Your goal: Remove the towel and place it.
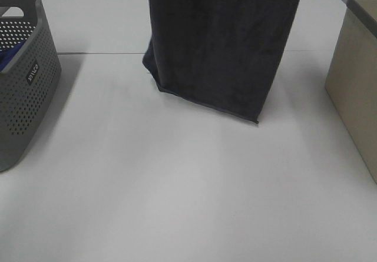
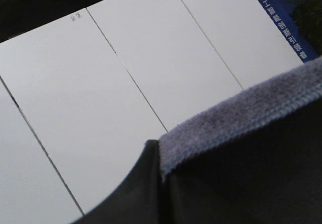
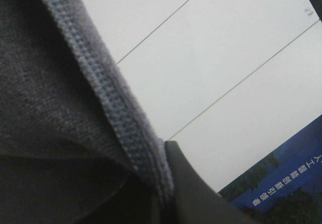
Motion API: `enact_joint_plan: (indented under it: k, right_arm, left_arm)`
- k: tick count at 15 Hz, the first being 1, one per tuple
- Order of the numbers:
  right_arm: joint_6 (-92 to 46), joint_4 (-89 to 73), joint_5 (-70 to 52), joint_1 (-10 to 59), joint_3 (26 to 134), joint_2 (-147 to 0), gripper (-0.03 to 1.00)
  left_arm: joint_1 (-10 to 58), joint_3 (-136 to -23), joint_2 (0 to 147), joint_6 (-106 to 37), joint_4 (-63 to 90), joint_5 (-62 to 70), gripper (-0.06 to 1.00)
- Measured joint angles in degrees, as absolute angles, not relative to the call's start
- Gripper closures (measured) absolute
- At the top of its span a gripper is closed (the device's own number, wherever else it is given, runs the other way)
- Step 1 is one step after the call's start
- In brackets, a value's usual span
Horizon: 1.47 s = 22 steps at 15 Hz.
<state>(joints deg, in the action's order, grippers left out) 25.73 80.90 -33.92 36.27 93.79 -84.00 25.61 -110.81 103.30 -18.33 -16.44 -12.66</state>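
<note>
The towel (image 1: 224, 44), dark charcoal and fuzzy, hangs upright over the back middle of the white table (image 1: 177, 191). Its top runs out of the exterior high view, and its lower hem slants down to the right just above the table. Neither gripper shows in that view. In the left wrist view the towel's stitched hem (image 2: 241, 113) runs straight into my left gripper (image 2: 161, 156), which is shut on it beside a dark finger (image 2: 136, 189). In the right wrist view the hem (image 3: 100, 83) likewise ends in my right gripper (image 3: 168, 151), shut on the cloth.
A grey perforated basket (image 1: 26, 103) stands at the left edge with a blue cloth (image 1: 7, 59) inside. A beige bin (image 1: 353, 91) stands at the right edge. Both wrist views look at pale wall panels and a blue poster (image 2: 292, 12) (image 3: 282, 189).
</note>
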Motion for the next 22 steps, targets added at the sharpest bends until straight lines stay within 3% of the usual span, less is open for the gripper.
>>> enact_joint_plan:
  k: [4, 8, 12, 15, 19, 22]
  right_arm:
    - [42.2, 92.8, -32.1, 36.3, 93.8, -89.3, 0.96]
    - [64.2, 98.5, -22.8, 27.2, 95.6, -94.0, 0.96]
    - [74.3, 99.0, -12.6, 21.1, 106.1, -100.6, 0.96]
    - [75.0, 99.0, -12.0, 20.9, 112.4, -107.0, 0.96]
    - [79.8, 99.0, -6.4, 17.5, 123.2, -117.4, 0.96]
    - [84.0, 99.0, -1.6, 16.2, 135.4, -125.1, 0.96]
  left_arm:
    - [23.8, -110.8, 103.3, -18.3, -16.4, -13.2, 0.94]
    - [21.7, -110.9, 106.3, -18.4, -16.6, -15.0, 0.94]
    - [20.9, -113.2, 113.6, -18.5, -14.8, -24.8, 0.94]
    - [20.6, -122.7, 121.5, -18.5, -13.5, -27.1, 0.94]
    - [18.4, -148.9, 138.8, -18.4, -13.2, -22.8, 0.94]
    - [16.2, -160.0, 146.3, -17.2, -12.9, -20.4, 0.94]
